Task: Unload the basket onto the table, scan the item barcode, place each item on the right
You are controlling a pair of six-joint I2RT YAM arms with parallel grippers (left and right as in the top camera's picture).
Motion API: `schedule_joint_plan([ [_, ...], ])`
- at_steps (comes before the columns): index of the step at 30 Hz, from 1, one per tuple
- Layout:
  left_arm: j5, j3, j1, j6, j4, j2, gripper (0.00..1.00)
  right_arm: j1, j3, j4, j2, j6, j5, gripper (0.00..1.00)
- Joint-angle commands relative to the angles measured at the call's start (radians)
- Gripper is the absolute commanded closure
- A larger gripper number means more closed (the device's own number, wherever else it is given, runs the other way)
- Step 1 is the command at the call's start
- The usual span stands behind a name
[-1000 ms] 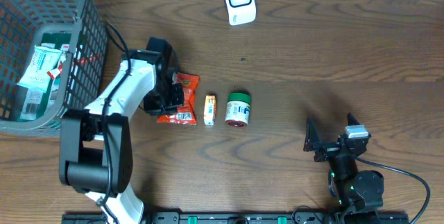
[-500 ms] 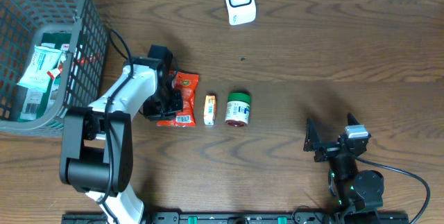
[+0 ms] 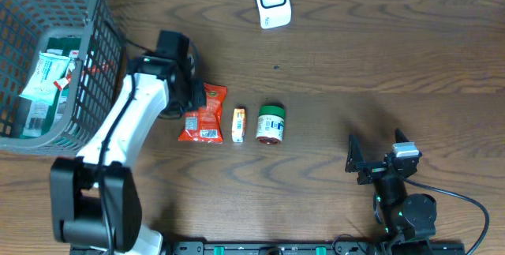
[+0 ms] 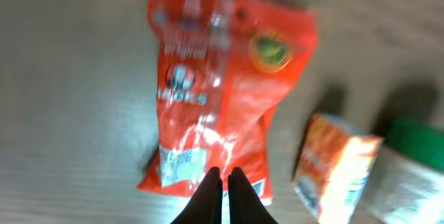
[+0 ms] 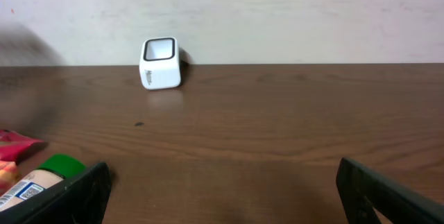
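An orange-red snack bag (image 3: 203, 114) lies flat on the table, its white label panel (image 4: 182, 161) facing up. My left gripper (image 3: 189, 101) hangs above the bag's left side. Its fingertips (image 4: 225, 175) are pressed together, shut with nothing between them. To the right of the bag lie a small orange box (image 3: 238, 125) and a green-lidded jar (image 3: 271, 123). The white barcode scanner (image 3: 272, 1) stands at the table's far edge. My right gripper (image 3: 372, 160) rests at the near right, its jaws wide open and holding nothing (image 5: 222, 182).
A grey wire basket (image 3: 102, 42) holding several packets stands at the far left, close to the left arm. The right wrist view shows the scanner (image 5: 160, 63) against the wall and the jar (image 5: 41, 175) at the lower left.
The left arm has swung up and back toward the far side, its wrist moving away from the bag. The bag, box and jar stay in place. The right arm has not moved.
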Motion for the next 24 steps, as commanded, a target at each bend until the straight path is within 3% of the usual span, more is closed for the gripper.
schedule_joint_plan([
  [1, -0.005, -0.001, 0.001, -0.010, 0.059, 0.021, 0.92, -0.008, -0.001, -0.004, -0.002, -0.013, -0.001, 0.01],
  [8, 0.112, -0.018, -0.001, -0.017, 0.134, 0.129, 0.93, -0.008, -0.001, -0.004, -0.002, -0.013, -0.001, 0.01],
  [16, 0.126, -0.018, -0.001, -0.016, 0.182, 0.269, 0.93, -0.008, -0.001, -0.004, -0.002, -0.013, -0.001, 0.01],
  [24, 0.125, 0.040, 0.000, -0.016, 0.188, 0.147, 0.90, -0.008, -0.001, -0.004, -0.002, -0.013, -0.001, 0.01],
])
